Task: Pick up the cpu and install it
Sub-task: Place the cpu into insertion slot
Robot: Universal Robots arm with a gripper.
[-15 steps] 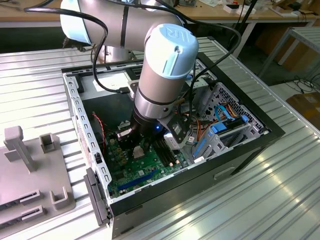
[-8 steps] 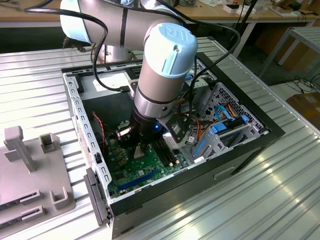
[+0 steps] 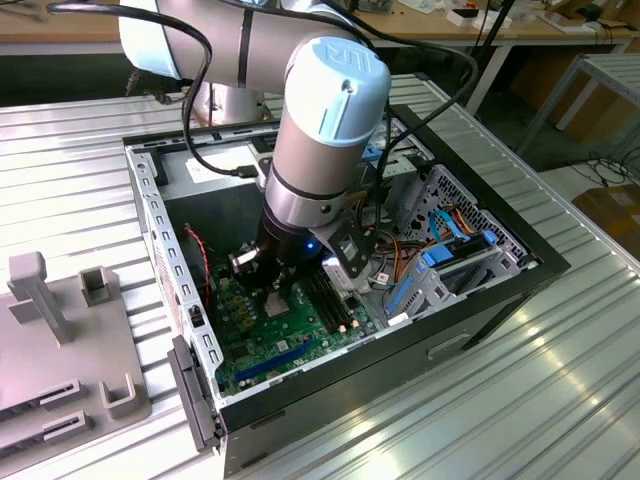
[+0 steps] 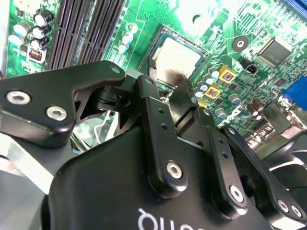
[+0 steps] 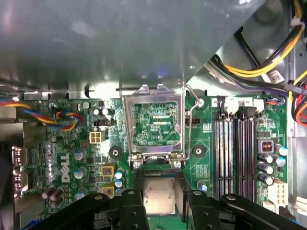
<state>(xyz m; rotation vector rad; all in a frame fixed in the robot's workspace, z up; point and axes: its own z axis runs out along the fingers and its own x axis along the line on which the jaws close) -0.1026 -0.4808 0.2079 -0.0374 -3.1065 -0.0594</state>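
The cpu (image 5: 159, 195), a small silver-grey square, lies flat in the motherboard socket in both wrist views (image 4: 178, 56). The socket's metal frame (image 5: 156, 92) is swung up and open behind it, with its lever (image 5: 190, 120) raised beside it. My gripper (image 5: 163, 205) hangs low over the socket with a black finger (image 5: 132, 203) on either side of the cpu and a dark gap beside the chip, but it is part shut. In the second wrist view the fingertips (image 4: 144, 81) hover just over the chip's near edge. In the exterior view the gripper (image 3: 272, 290) reaches down into the open computer case (image 3: 520, 262).
Black memory slots (image 5: 235, 153) run beside the socket. Bundled cables (image 5: 259, 67) and a drive cage (image 3: 450, 250) crowd the case on the exterior view's right. Capacitors (image 5: 108, 171) stand near the socket. A grey fixture tray (image 3: 60, 340) sits on the table at the exterior view's left.
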